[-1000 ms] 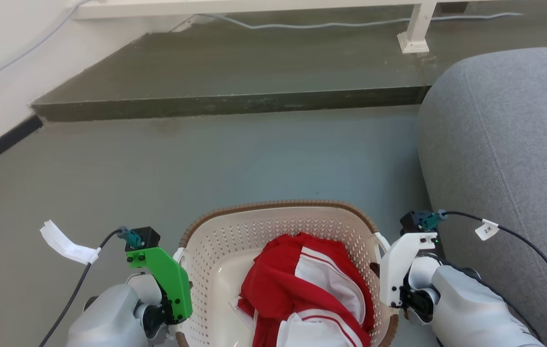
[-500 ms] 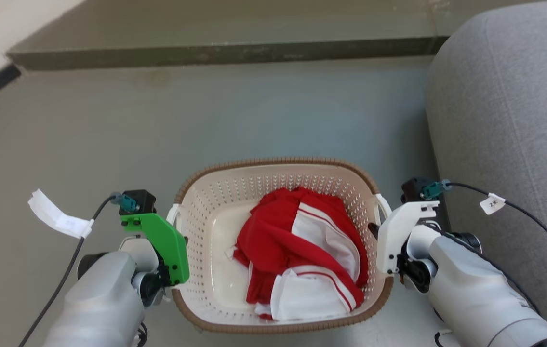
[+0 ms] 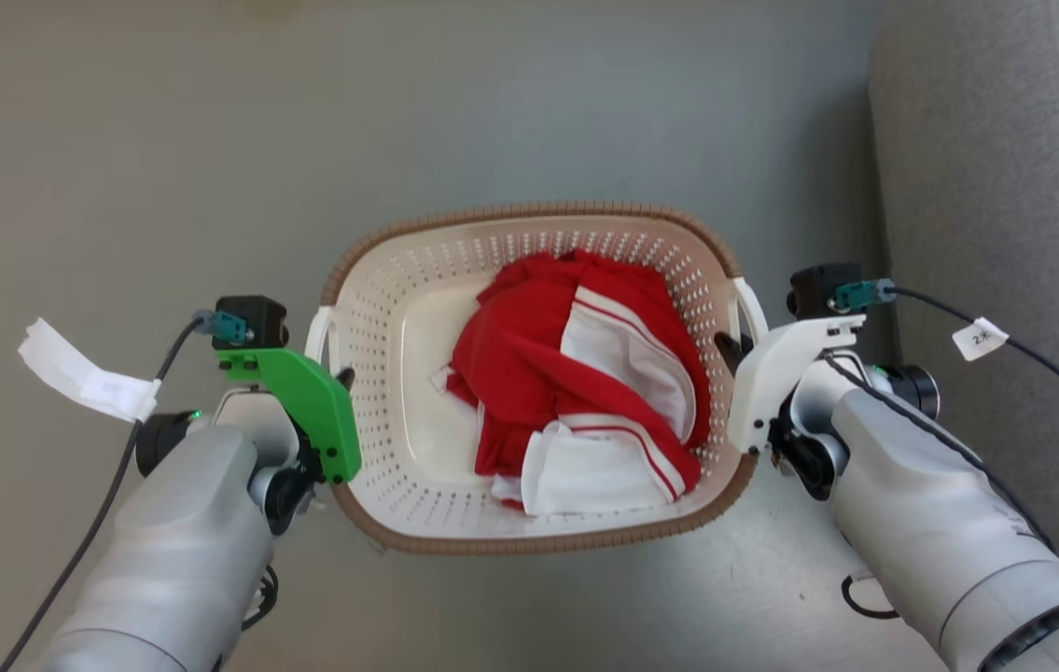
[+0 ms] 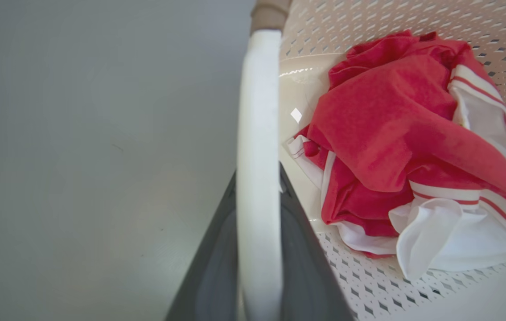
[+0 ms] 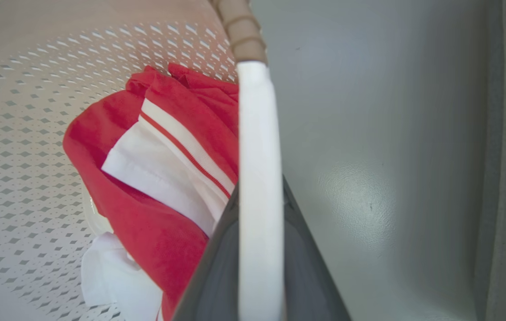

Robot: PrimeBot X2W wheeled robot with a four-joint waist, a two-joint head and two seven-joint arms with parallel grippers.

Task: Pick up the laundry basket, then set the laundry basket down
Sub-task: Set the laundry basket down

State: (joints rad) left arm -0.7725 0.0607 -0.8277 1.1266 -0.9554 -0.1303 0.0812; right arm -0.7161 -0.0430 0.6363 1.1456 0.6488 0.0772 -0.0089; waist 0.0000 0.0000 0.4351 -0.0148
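Head view — laundry basket (image 3: 529, 209) held between left gripper (image 3: 340, 378) and right gripper (image 3: 727, 347)

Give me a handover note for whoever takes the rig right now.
Left gripper: shut on the left handle.
Right gripper: shut on the right handle.
Laundry basket: held between both arms over the grey floor, grey sofa on its right; red and white garment inside.
Done: both handles gripped; whether the basket is off the floor I cannot tell.
Left: lift if not yet up, set down, open both grippers.
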